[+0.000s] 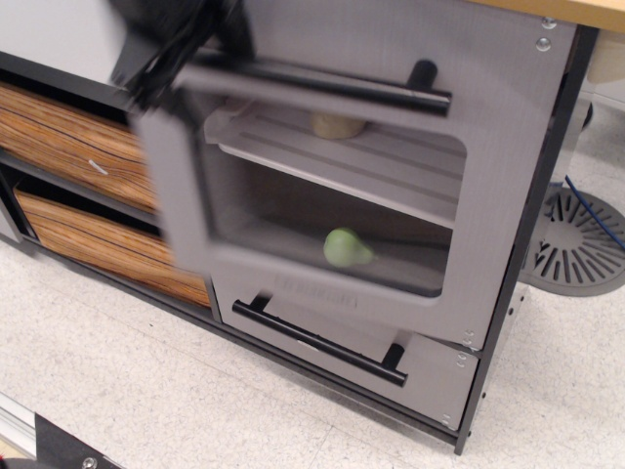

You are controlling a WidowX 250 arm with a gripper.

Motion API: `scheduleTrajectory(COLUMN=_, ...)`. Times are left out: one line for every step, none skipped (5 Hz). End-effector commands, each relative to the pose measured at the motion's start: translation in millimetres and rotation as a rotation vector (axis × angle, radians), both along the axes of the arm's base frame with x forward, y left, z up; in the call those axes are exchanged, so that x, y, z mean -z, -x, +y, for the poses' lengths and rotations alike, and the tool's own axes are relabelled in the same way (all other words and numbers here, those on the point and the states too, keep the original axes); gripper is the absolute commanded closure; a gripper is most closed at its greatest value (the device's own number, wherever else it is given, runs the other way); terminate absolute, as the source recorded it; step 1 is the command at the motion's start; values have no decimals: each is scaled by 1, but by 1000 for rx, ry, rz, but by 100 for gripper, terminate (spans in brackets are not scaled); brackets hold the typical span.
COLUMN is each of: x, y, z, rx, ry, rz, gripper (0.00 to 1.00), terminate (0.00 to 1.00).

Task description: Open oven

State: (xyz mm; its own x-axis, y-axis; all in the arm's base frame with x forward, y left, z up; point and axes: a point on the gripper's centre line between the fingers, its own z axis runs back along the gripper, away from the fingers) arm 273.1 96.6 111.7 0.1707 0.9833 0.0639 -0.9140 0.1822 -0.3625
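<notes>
The grey oven door [178, 205] with its clear window is motion-blurred and stands ajar, its top and left edge swung out from the cabinet. Its long black bar handle [332, 88] runs across the top. My gripper [164, 61] is a dark blur at the handle's left end and appears closed around it. Inside, the grey shelf [391, 168] carries a yellowish object [337, 125]. A green pear [344, 247] lies on the oven floor.
Below the oven is a smaller grey drawer with a short black handle [322, 337]. Two wood-grain drawers [68, 147] are to the left. A grey slotted disc [578, 239] lies on the speckled floor at right. A wooden countertop [576, 10] runs above.
</notes>
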Motion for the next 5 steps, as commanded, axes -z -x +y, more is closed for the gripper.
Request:
scheduleTrajectory(x=-18, y=11, z=10, rx=61, ry=-34, rz=-61, gripper=0, terminate=0)
scheduleTrajectory(x=-40, y=13, z=8, rx=103, ry=-42, rz=-80, gripper=0, terminate=0)
scheduleTrajectory(x=-74, y=23, z=4, rx=157, ry=-45, rz=-101, gripper=0, terminate=0)
scheduleTrajectory(x=-75, y=45, z=5, rx=314, ry=-111, rz=-9, gripper=0, terminate=0)
scheduleTrajectory(x=-49, y=69, z=24, rx=443, ry=-197, rz=82, gripper=0, terminate=0)
